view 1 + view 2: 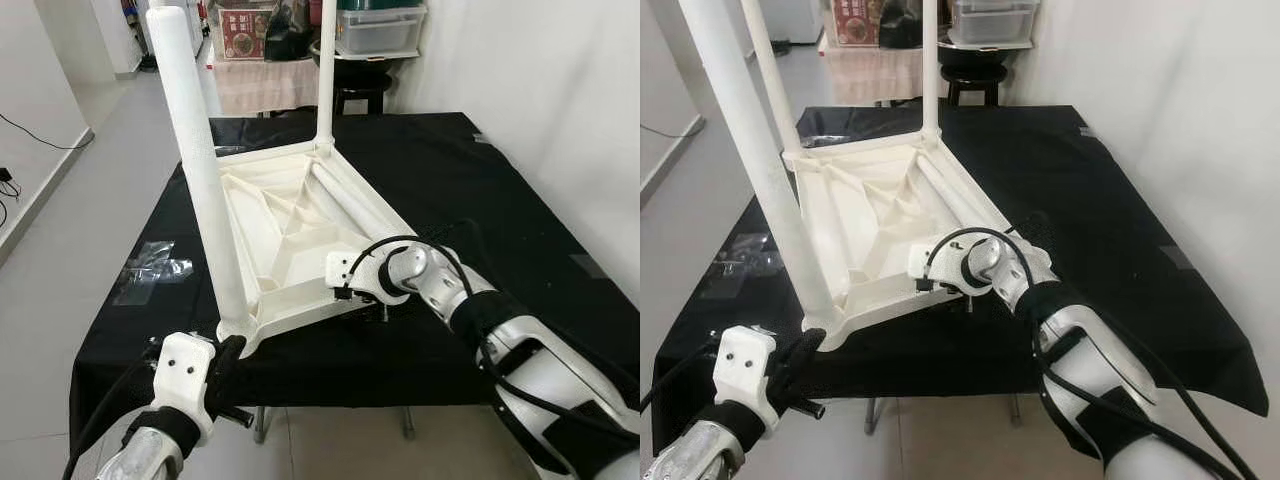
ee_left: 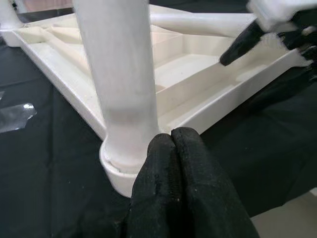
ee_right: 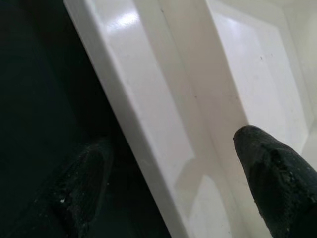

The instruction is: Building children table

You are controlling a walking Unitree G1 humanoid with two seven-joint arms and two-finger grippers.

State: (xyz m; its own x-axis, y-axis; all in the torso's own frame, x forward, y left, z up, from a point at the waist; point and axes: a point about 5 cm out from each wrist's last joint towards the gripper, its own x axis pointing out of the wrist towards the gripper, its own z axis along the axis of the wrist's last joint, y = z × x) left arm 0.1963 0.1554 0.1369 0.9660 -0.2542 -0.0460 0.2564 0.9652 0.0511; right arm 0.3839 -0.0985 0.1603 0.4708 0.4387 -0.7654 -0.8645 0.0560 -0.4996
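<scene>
We see the white plastic ribbed children's table (image 1: 290, 225) upside down on the black-draped tabletop (image 1: 520, 200), fitted legs upright. Left gripper (image 2: 173, 136) closed, empty, at its near corner; right gripper (image 3: 173, 163) spread astride its near rim.

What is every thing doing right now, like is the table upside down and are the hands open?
White table top: upside down on the black cloth.
Near leg: standing up in its corner socket.
Far leg: standing up in the far corner.
Loose leg: lying flat inside the top.
Left hand: shut, touching the near leg's base.
Right hand: open, straddling the top's rim.
</scene>
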